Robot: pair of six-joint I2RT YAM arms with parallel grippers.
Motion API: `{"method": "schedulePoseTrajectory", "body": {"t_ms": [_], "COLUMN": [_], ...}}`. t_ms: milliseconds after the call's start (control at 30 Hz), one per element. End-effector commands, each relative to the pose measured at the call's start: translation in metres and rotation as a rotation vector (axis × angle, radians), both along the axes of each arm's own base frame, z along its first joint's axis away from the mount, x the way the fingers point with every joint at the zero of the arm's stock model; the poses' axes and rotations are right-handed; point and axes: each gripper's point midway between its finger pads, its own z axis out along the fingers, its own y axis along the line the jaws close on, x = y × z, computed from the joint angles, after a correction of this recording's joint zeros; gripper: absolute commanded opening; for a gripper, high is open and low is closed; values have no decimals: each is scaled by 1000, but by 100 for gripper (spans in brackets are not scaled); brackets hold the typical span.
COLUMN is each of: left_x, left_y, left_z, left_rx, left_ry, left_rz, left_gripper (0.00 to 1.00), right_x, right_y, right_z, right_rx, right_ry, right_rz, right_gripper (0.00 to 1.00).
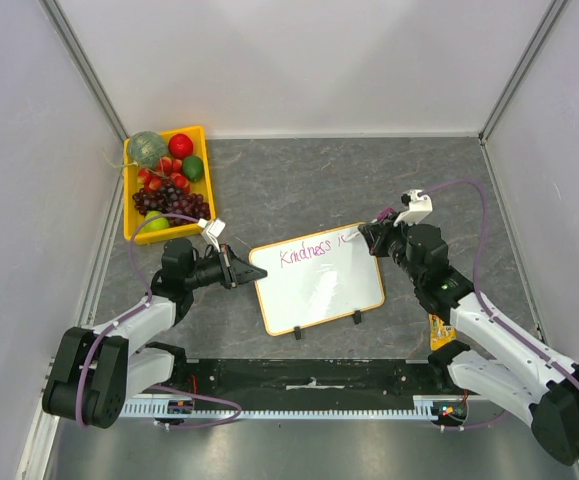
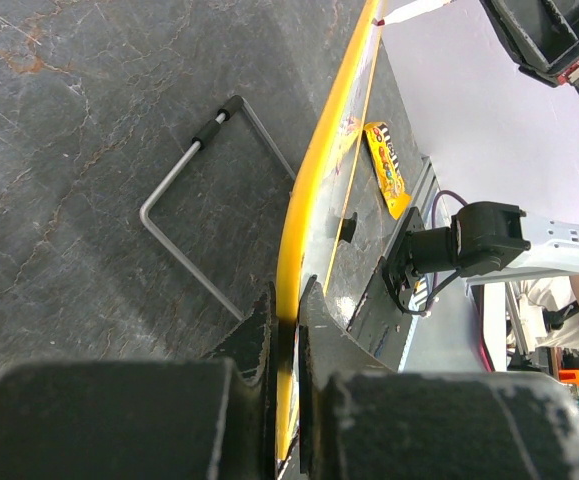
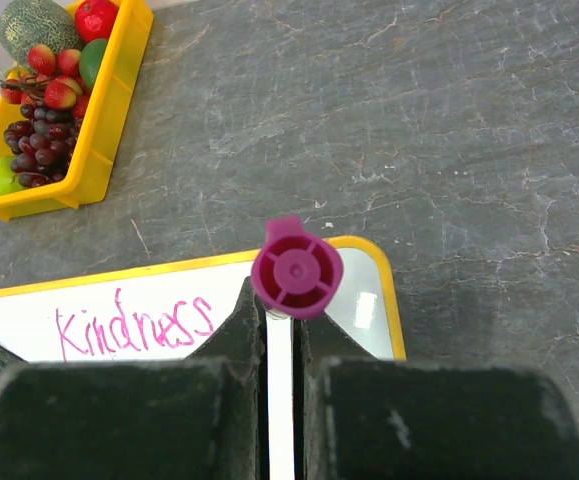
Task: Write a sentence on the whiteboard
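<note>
Starting nearest the arm bases, the whiteboard (image 1: 319, 295) stands propped at a slant on the table (image 1: 369, 180), its long axis running left to right with the right end angled a little away. The left end effector (image 1: 241, 272) is closed on the board's left short edge, pinning it. Along the far long edge the sentence (image 1: 307, 252) reads "Kindness i", with the next letter begun. The right end effector (image 1: 374, 236), clamped around a white marker (image 1: 353, 237) with a magenta end, sits at the far right corner, tip just right of that word. The unwritten surface lies near-left of it, and the right arm is nearer. Farthest off stands a yellow fruit tray (image 3: 109, 110).
</note>
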Motion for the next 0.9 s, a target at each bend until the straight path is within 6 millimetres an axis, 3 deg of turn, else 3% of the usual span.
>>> {"method": "schedulePoseTrajectory", "body": {"t_ms": [0, 600, 767, 867], "left_x": [2, 2, 2, 1], "left_y": [12, 12, 12, 12], "left_z": [-32, -30, -31, -31], "left_rx": [109, 105, 105, 106], "left_ry": [35, 31, 33, 34], "left_rz": [57, 57, 59, 57], "left_gripper": [2, 2, 2, 2], "right_x": [-5, -6, -4, -10], "right_y": [-8, 6, 7, 7], "right_z": [-16, -14, -1, 21], "right_rx": [-59, 11, 52, 104], "right_ry": [31, 26, 9, -39], "right_rz": [-7, 41, 32, 45], "right_gripper": [0, 0, 0, 0]}}
